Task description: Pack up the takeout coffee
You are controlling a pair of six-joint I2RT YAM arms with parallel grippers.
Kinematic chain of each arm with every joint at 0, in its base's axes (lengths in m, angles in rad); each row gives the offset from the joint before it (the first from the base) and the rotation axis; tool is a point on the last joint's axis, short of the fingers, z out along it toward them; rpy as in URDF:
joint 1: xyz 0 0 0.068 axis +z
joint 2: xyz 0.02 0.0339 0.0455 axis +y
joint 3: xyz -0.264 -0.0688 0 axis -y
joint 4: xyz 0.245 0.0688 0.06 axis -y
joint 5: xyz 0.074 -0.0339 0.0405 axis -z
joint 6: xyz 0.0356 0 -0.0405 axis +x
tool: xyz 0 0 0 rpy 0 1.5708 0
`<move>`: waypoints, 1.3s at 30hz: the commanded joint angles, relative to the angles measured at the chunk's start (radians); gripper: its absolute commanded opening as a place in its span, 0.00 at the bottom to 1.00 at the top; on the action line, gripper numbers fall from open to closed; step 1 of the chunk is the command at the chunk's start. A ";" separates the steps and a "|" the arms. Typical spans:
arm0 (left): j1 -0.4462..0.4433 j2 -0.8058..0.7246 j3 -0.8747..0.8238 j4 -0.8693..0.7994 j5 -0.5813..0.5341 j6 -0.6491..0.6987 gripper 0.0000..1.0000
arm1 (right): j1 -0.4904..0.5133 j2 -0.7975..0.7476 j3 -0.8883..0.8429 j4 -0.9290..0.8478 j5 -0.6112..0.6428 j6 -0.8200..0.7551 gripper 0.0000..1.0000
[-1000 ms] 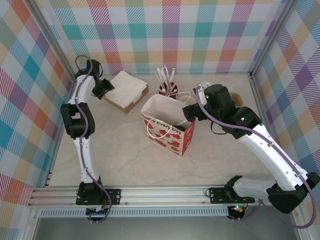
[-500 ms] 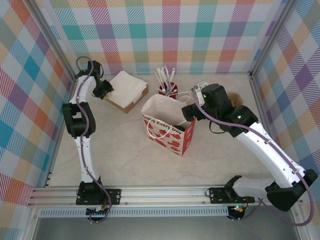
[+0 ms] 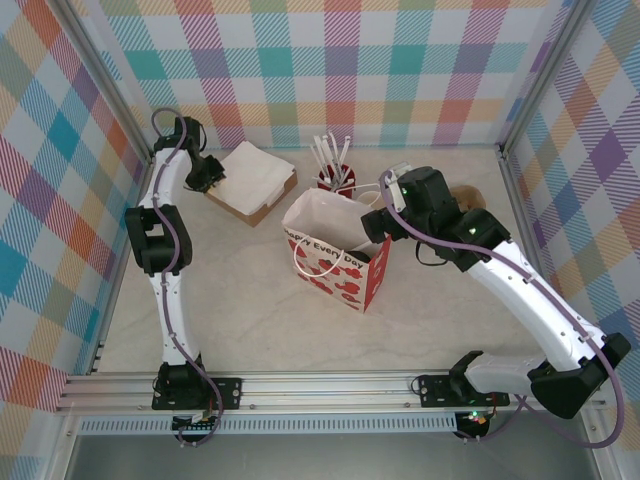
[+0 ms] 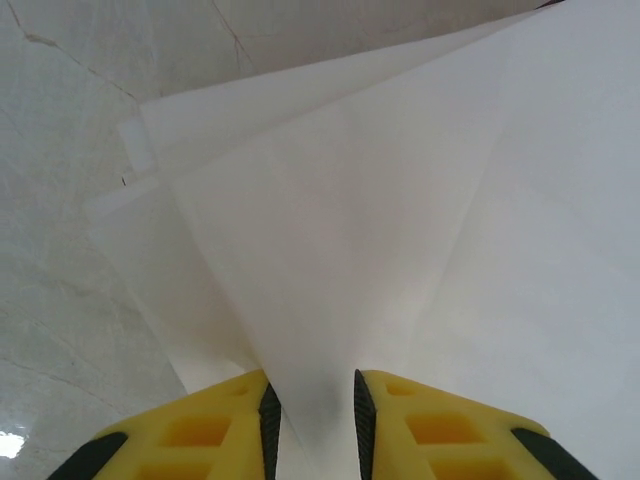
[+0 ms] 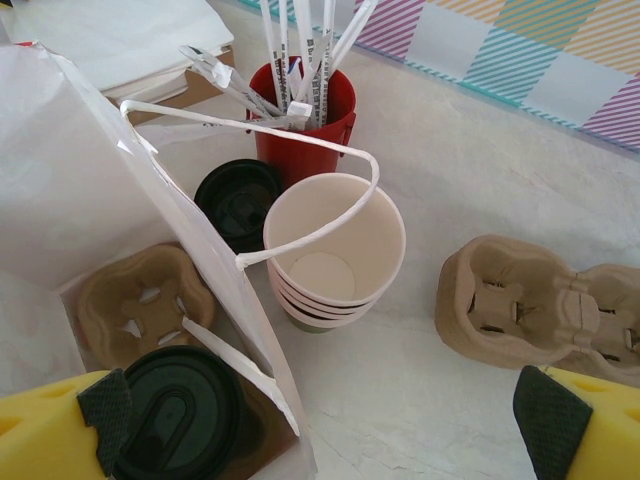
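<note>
Marble table: bag centre, my left claw far left over napkins, right claw at the bag's right. Left wrist: narrow, closing over a napkin. Right wrist: wide; lidded cup inside bag, cup stack just beside it.

Red-and-white heart-printed paper bag, standing mid-table: black lettering "Happy Every Day" runs along its near upper edge.

L arm & R arm: white tube links, chunky black joints, black bases. Thin purple cable runs along each. Small green LED on R wrist housing. Fingers yellow plastic w/ moulded recesses, black inner pads.
</note>
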 commanded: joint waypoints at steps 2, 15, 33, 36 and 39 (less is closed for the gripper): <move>-0.007 0.017 0.046 -0.048 -0.024 0.028 0.30 | -0.003 0.009 0.025 0.003 -0.001 -0.015 1.00; -0.010 0.037 0.061 -0.043 0.002 0.029 0.25 | -0.003 0.011 0.022 0.001 -0.002 -0.013 1.00; -0.055 -0.250 -0.046 0.190 0.113 0.195 0.00 | -0.050 -0.060 0.016 0.030 -0.132 0.021 1.00; -0.059 -0.330 -0.064 0.238 0.204 0.236 0.00 | -0.065 -0.071 0.022 0.048 -0.211 0.003 1.00; -0.059 -0.398 -0.068 0.254 0.299 0.275 0.00 | -0.065 -0.065 0.048 0.063 -0.325 -0.029 1.00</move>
